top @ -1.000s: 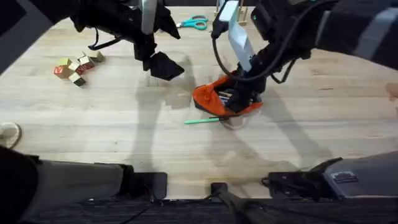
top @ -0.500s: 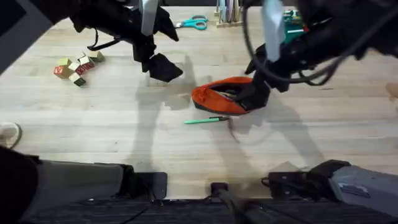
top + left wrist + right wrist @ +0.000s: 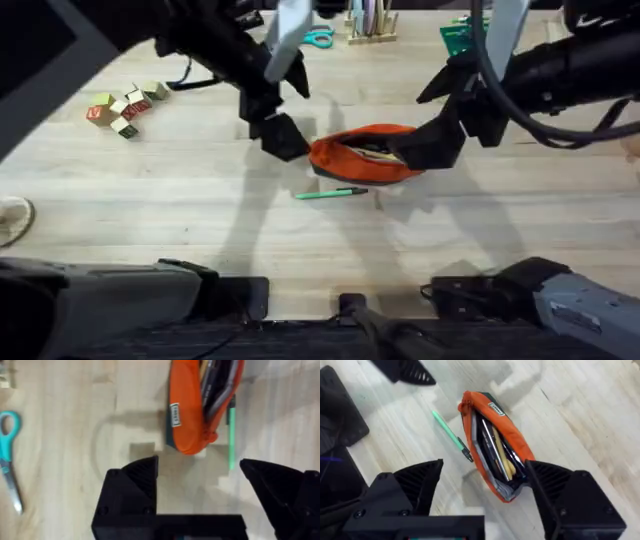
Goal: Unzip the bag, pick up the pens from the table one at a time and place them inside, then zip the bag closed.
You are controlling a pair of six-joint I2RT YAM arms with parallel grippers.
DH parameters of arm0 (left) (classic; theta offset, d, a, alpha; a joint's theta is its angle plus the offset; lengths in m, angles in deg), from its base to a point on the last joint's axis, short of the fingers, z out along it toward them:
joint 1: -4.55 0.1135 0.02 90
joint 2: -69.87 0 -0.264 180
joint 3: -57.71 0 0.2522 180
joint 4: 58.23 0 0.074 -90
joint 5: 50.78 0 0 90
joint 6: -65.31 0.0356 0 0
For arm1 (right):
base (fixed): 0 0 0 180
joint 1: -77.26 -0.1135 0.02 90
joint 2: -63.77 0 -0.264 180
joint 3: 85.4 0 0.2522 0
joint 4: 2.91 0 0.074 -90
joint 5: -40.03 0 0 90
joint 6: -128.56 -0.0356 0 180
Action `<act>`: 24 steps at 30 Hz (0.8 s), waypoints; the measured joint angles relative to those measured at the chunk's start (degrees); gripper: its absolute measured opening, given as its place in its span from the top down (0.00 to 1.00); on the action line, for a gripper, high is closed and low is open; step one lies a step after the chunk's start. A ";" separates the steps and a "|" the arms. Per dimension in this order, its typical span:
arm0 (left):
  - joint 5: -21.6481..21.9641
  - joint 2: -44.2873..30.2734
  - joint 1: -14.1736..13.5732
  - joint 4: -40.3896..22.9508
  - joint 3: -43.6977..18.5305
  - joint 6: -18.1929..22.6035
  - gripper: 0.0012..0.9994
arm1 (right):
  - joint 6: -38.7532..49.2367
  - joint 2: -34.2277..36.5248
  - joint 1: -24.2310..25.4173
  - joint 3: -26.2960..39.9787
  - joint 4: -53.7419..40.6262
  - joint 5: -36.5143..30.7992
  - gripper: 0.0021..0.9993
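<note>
On the far left of the table [image 3: 150, 215] sit some little blocks [image 3: 122, 107], and my left gripper [image 3: 283, 135] hangs just beside the left end of the orange bag [image 3: 358, 153] with its fingers spread wide and nothing in them. The bag lies in the middle of the table with its zipper open and pens [image 3: 492, 449] inside, and one green pen [image 3: 331, 193] lies on the wood right in front of it. My right gripper [image 3: 437, 143] is at the bag's right end, fingers also spread wide and holding nothing, and the teal scissors [image 3: 318, 38] lie far back on the table.
</note>
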 joint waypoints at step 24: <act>4.87 10.97 -4.32 -7.56 6.85 -7.71 0.00 | -0.12 0.00 0.00 0.00 -0.99 -0.51 0.00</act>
